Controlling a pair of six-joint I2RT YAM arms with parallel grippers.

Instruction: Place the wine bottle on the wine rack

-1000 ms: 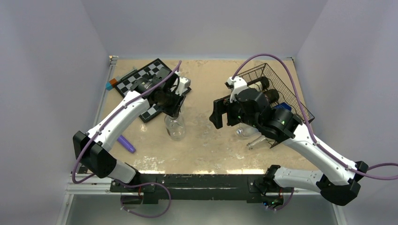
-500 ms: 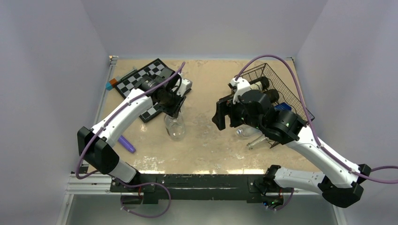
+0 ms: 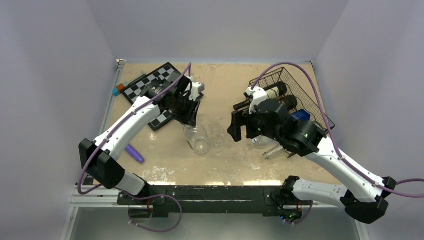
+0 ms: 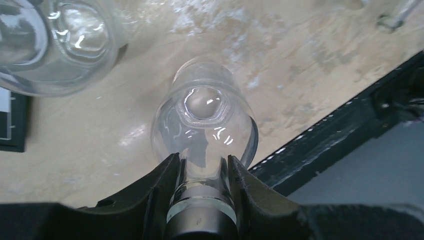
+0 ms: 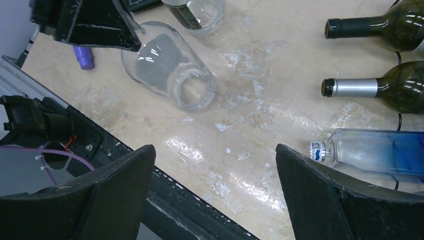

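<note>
Wine bottle [image 3: 198,140]: tilting, neck clamped in left gripper [image 4: 202,165]. Right gripper [image 5: 214,148]: gaping wide, gripping nothing. Right wrist view showing blue bottle [image 5: 380,152] lower right, below dark bottles [image 5: 400,90].

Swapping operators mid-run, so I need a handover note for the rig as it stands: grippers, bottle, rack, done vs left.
Left gripper: shut on the neck of the clear wine bottle. The bottle is tilted mid-table, base toward the near edge.
Right gripper: open, holding nothing, hovering over the table between the bottle and the wine rack.
Rack: far right of the table, with dark bottles and a blue bottle lying on it.
Done: bottle grasped.
Left: carry it to the rack, lay it in a free slot, release.
</note>
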